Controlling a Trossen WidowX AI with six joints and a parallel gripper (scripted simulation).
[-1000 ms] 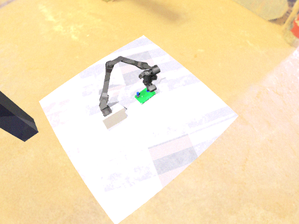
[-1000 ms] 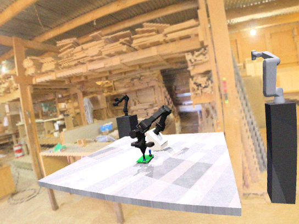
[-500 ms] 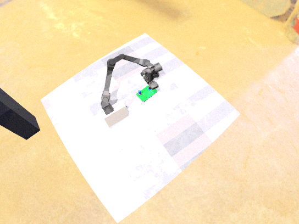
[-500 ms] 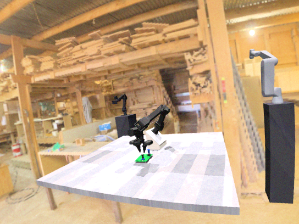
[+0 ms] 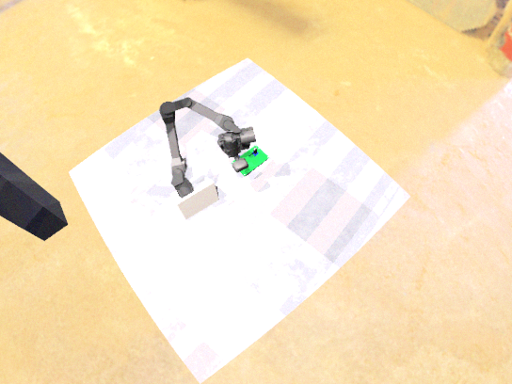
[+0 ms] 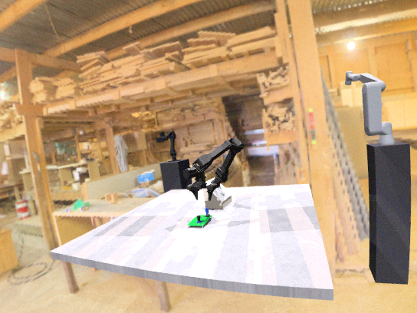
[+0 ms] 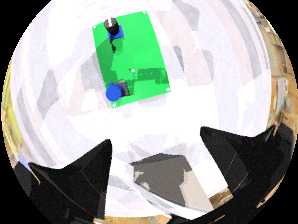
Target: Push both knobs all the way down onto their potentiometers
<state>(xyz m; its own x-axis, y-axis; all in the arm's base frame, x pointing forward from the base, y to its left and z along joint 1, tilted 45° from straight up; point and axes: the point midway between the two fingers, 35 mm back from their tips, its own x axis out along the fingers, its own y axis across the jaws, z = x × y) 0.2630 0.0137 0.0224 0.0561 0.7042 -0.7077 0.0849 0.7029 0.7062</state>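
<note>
Claw wide and raised: line up carefully for the dark knob

Claw hangs above the surface with its jaws spread wide and nothing between them; in the wrist view the two dark fingertips frame the lower half of the frame. Green circuit board lies in the upper left of that view, apart from the claw. On it stand a blue knob at the board's lower left edge and a dark knob near its upper left corner. In the exterior view the board sits at mid-frame on the surface, just below and in front of the claw. Whether either knob is fully seated cannot be told at this size.

Judging from the open, lifted pose, the step in hand is likely a move to the dark knob. To do it well, centre the claw directly over the knob before descending, so the push runs straight down the shaft. A sideways load could lever the potentiometer off the board. Descend slowly, keep clear of the blue knob, and stop once the knob meets its body
</note>
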